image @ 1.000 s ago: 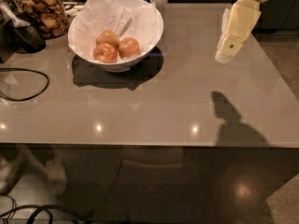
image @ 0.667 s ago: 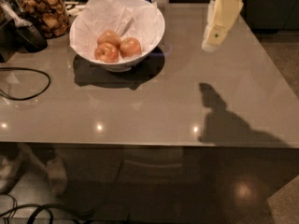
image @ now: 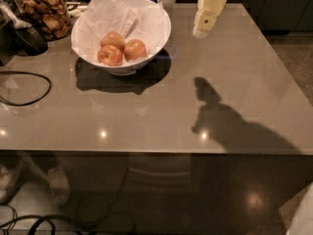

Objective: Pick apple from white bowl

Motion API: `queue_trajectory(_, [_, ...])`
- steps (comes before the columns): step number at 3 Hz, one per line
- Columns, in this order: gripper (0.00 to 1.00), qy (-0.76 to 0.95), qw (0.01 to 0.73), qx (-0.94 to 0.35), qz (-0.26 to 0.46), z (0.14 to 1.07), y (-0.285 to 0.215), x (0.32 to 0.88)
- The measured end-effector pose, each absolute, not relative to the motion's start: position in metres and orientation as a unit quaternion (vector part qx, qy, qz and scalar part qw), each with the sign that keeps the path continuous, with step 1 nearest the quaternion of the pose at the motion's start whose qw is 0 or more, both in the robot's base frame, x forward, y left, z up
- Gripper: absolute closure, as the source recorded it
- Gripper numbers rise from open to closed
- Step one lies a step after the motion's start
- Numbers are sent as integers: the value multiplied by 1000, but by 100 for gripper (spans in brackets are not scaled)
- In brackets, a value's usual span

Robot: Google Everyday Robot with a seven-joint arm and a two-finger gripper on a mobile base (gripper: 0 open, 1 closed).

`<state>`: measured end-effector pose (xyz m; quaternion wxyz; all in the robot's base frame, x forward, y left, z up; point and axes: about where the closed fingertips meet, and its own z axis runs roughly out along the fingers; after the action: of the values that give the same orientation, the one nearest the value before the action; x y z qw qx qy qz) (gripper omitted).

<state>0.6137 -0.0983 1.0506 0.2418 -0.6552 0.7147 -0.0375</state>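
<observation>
The white bowl (image: 155, 38), lined with crumpled white paper, stands at the back left of the grey table (image: 161, 106). Three reddish-orange apples lie in it: one at the front left (image: 110, 56), one at the right (image: 135, 49) and one behind (image: 113, 39). My gripper (image: 201, 29) is a cream-coloured piece hanging in from the top edge, above the table and to the right of the bowl, apart from it. It holds nothing that I can see.
A glass jar of brown snacks (image: 45, 12) stands left of the bowl. A black device (image: 27, 38) and a black cable loop (image: 29, 89) lie at the left edge. The arm's shadow (image: 220, 121) falls on the table's right half.
The gripper has moved left toward the bowl and further back. Its shadow on the table has shifted left with it. The bowl and apples have not moved.
</observation>
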Motion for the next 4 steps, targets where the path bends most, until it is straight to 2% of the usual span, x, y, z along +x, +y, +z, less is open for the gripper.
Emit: queue_trajectory(4, [0, 669, 274, -690, -27, 1056, -50, 676])
